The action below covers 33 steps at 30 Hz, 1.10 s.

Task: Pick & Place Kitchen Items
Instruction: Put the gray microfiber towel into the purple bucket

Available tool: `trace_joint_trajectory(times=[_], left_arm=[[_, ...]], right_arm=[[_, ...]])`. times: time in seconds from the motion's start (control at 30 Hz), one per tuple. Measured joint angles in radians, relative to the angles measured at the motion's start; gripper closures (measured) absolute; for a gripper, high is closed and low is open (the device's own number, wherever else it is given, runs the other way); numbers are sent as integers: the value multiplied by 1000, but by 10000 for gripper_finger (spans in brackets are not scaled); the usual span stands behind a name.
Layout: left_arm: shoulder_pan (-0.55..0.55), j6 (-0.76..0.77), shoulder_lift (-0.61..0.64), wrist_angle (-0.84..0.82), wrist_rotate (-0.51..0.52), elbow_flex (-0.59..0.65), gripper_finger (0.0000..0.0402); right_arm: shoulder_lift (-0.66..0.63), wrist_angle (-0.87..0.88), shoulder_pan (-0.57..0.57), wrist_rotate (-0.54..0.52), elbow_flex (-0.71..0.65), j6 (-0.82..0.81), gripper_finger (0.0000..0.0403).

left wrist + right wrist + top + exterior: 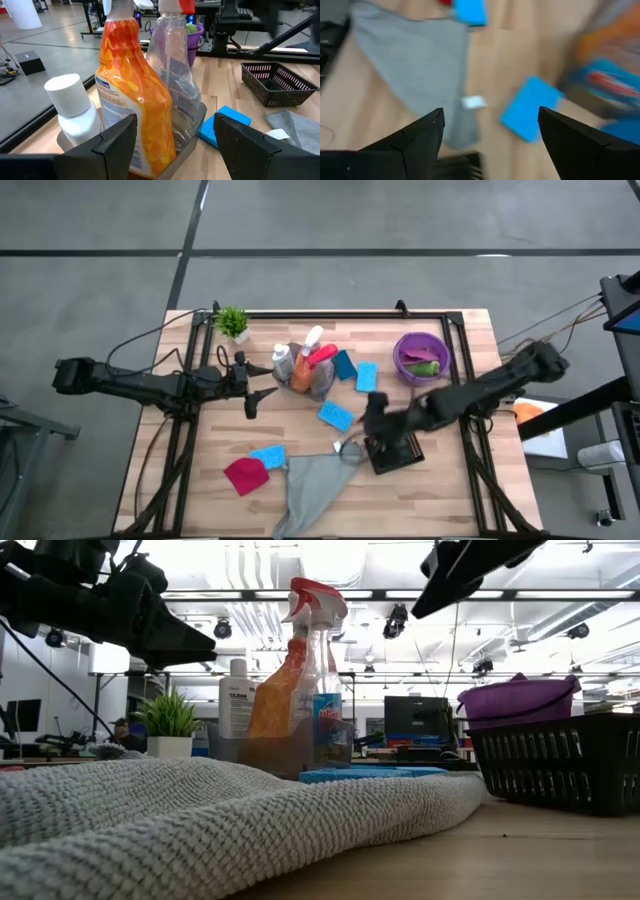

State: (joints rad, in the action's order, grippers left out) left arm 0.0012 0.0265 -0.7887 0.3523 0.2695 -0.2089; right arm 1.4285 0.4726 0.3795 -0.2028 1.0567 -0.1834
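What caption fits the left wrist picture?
Open left gripper faces an orange-and-white spray bottle, white bottle and blue sponge.

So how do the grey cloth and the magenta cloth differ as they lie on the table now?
The grey cloth is clearly larger than the magenta cloth. The grey one spreads out in a long wedge reaching the table's near edge; the magenta one sits as a compact folded patch. The grey cloth lies close to the black basket, the magenta cloth further toward the left arm's side. Both lie flat on the wood, untouched by either gripper, each bordering the same blue sponge.
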Motion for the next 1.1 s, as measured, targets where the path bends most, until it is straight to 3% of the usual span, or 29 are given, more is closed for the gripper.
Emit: trace_joint_trajectory(times=[0.47, 0.97, 1.1], left_arm=[[0, 6, 0, 8, 0, 0, 138], [0, 10, 0, 10, 0, 0, 138], [0, 18, 0, 11, 0, 0, 138]], right_arm=[[463, 82, 107, 70, 284, -48, 85], [690, 87, 166, 33, 419, -22, 85], [731, 120, 182, -29, 465, -22, 110]])
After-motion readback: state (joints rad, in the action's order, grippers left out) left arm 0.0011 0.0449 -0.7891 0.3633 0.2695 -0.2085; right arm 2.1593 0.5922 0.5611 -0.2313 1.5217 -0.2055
